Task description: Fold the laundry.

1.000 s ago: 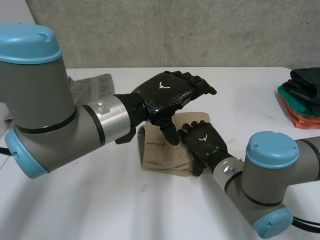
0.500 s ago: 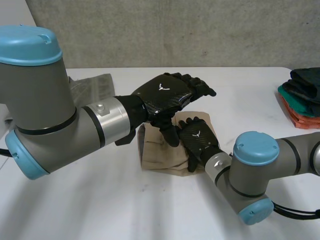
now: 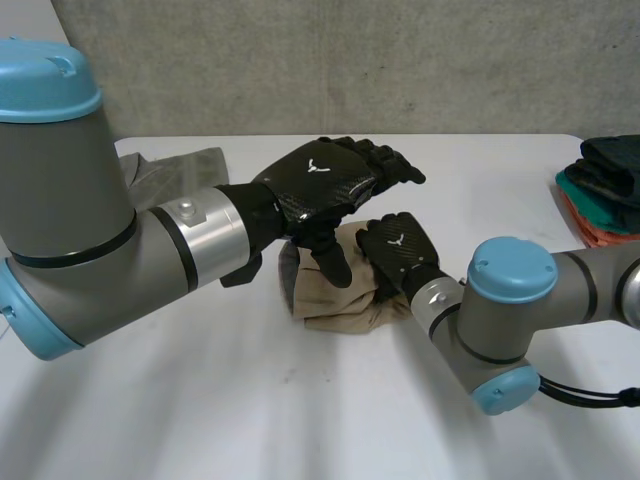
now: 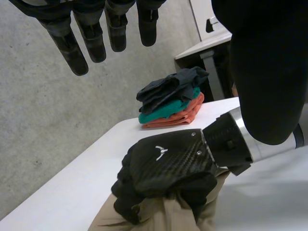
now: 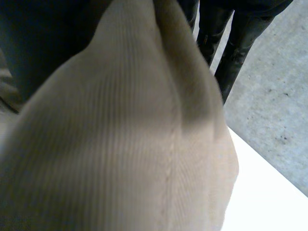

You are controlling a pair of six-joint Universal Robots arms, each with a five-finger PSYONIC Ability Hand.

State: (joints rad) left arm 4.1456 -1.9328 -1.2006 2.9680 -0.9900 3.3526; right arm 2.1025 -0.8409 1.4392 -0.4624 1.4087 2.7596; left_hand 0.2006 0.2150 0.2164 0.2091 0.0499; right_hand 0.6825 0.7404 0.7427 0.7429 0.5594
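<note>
Newly bunched, the beige cloth [image 3: 335, 305] is clamped in the right hand [image 3: 400, 250]. Left hand [image 3: 320, 185] hovers above, fingers straight; a fold looks underway.

Grey arms [image 3: 100, 235], light-blue caps [image 3: 510, 268], black hands [image 3: 322, 183]

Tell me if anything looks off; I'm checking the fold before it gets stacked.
The beige cloth is bunched into a rumpled lump, not lying flat, clutched by the right hand. The left hand hovers open above it.

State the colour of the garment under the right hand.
Beige, finely ribbed garment; right wrist view shows it best.
</note>
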